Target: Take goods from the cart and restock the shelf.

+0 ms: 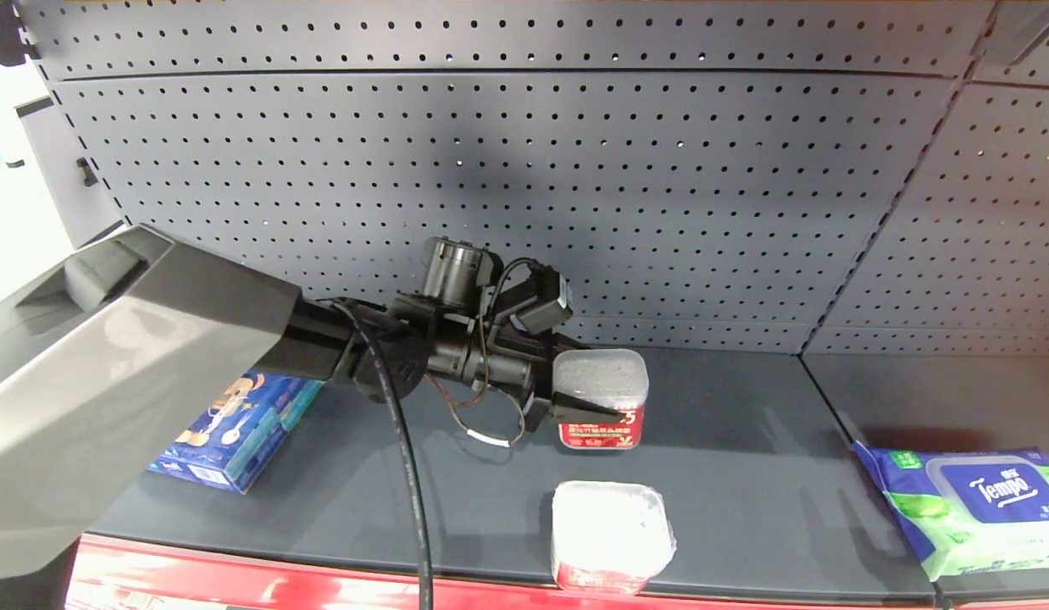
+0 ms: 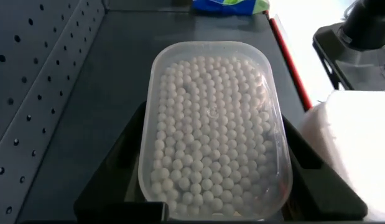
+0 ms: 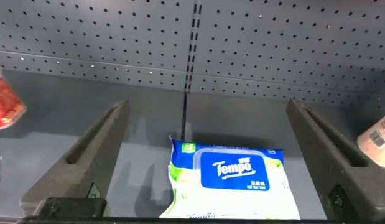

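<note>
Translucent red-labelled tub of white beads [image 1: 601,373] clamped in left gripper [image 1: 588,407], low over grey metal shelf [image 1: 745,440], long axis along fingers, behind matching tub [image 1: 609,529] at front edge; right gripper [image 3: 204,109] spread apart.

Left arm outstretched, left gripper [image 1: 577,383] clamped on a bead tub [image 1: 605,377]; right gripper [image 3: 208,106] holds its fingers spread wide.

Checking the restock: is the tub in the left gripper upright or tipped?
Upright: the tub has its lid on top, red label below.
</note>
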